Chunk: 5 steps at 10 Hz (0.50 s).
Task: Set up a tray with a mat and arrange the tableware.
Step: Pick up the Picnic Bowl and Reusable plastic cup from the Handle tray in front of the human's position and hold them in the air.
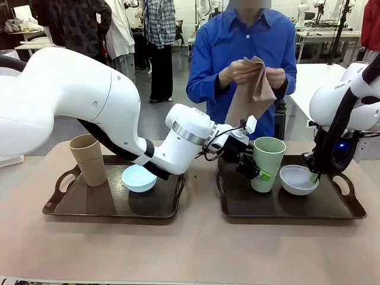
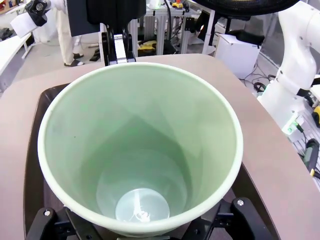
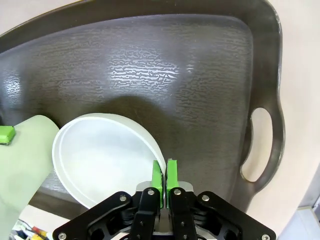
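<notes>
The pale green cup [image 1: 268, 161] stands on the right tray [image 1: 332, 209] with my left gripper [image 1: 259, 173] shut around its lower side. In the left wrist view I look down into the cup [image 2: 140, 150], its base between my fingers [image 2: 243, 214]. Beside the cup sits the whitish bowl [image 1: 298, 180]. My right gripper [image 3: 164, 174] is shut on the bowl's near rim [image 3: 107, 157]. On the left tray [image 1: 89, 205] stand the tan-brown cup [image 1: 89, 159] and the light blue bowl [image 1: 139, 178]. The person across the table holds a tan cloth mat [image 1: 252, 89] in both hands.
The two dark trays lie side by side on the beige table [image 1: 190, 249], with a narrow gap between them. My left arm [image 1: 119, 119] stretches over the left tray. The right tray's handle [image 3: 260, 145] is near my right gripper.
</notes>
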Each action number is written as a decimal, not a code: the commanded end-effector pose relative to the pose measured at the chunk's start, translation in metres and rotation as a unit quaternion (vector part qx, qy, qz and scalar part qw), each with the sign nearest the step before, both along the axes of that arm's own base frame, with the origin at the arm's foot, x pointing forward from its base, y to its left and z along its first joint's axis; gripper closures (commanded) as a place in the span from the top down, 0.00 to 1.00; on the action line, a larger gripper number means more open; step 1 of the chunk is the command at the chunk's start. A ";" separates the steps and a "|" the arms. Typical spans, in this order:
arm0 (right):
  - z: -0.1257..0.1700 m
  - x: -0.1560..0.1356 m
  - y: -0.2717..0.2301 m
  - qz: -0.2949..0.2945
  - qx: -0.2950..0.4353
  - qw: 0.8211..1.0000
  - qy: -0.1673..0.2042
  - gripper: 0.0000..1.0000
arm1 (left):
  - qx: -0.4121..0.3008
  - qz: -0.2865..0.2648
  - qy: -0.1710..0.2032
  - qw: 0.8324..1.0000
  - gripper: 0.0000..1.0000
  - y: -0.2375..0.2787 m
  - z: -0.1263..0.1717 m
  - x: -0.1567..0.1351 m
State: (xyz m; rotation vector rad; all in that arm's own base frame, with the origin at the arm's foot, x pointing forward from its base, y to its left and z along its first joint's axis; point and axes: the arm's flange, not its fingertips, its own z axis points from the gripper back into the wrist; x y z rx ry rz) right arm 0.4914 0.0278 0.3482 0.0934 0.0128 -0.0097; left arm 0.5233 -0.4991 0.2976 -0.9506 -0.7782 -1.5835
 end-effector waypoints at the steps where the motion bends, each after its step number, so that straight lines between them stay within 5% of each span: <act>1: -0.005 0.002 0.000 0.002 -0.010 1.000 -0.006 0.00 | -0.013 0.005 -0.002 1.000 0.00 0.012 0.006 -0.009; 2: -0.002 0.000 -0.002 0.004 -0.008 1.000 -0.009 0.00 | -0.017 0.004 0.010 1.000 0.53 0.016 0.008 -0.011; 5: 0.029 -0.024 -0.013 0.011 0.008 0.999 -0.037 0.00 | -0.047 0.012 -0.002 0.999 0.53 0.040 0.062 -0.032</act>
